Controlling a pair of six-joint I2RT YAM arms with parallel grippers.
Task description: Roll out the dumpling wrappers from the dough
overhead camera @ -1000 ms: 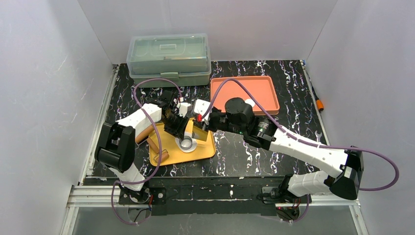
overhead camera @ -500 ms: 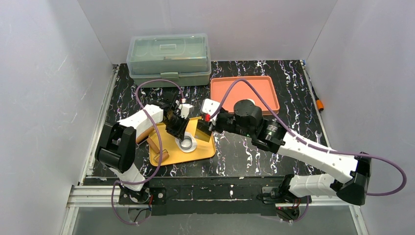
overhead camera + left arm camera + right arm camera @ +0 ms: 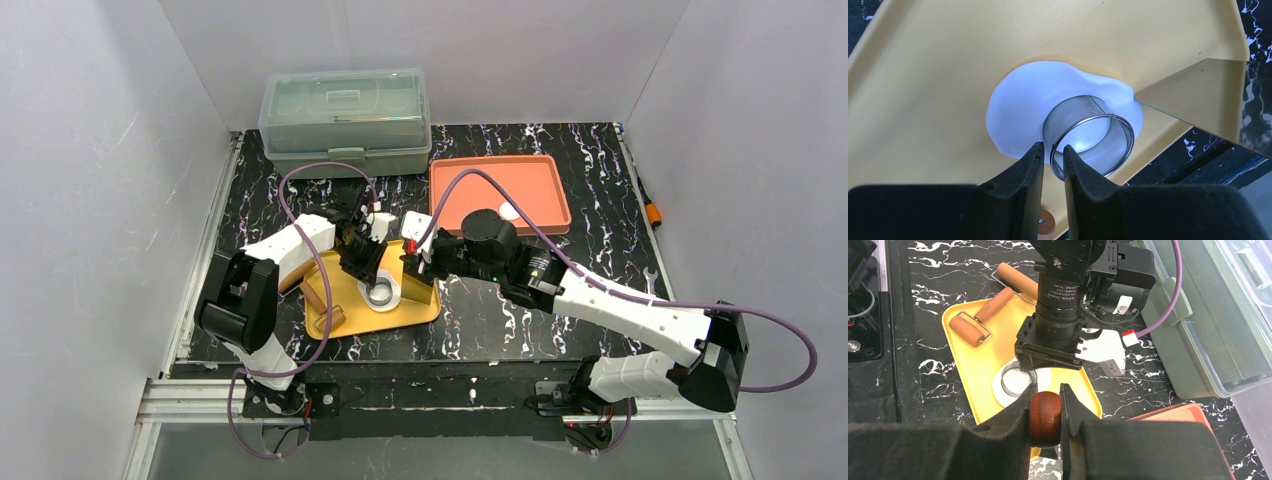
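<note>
We see the dough [image 3: 1018, 105] lying as a flat white sheet on the yellow tray [image 3: 938, 75], with the metal ring [image 3: 1066, 120] standing upright on it. The left gripper [image 3: 1053, 150] reaches down at the ring's near side. Its fingers [image 3: 1025, 172] are narrowly parted with the ring's wall between them, one outside and one inside; whether they press the metal we cannot tell. The right gripper [image 3: 1046, 392] is clenched on the brown wooden handle [image 3: 1045, 417] of the scraper [image 3: 1198, 100]. The scraper's shiny steel blade slants down to the tray's edge, its corner at the dough's rim. A wooden roller [image 3: 970, 329] lies on the tray's other end. Behind, on the orange tray [image 3: 545, 180], we make out one wrapper [image 3: 511, 211], partly hidden by the right arm. A lidded box [image 3: 345, 120] stands at the back of the table [image 3: 590, 150].
</note>
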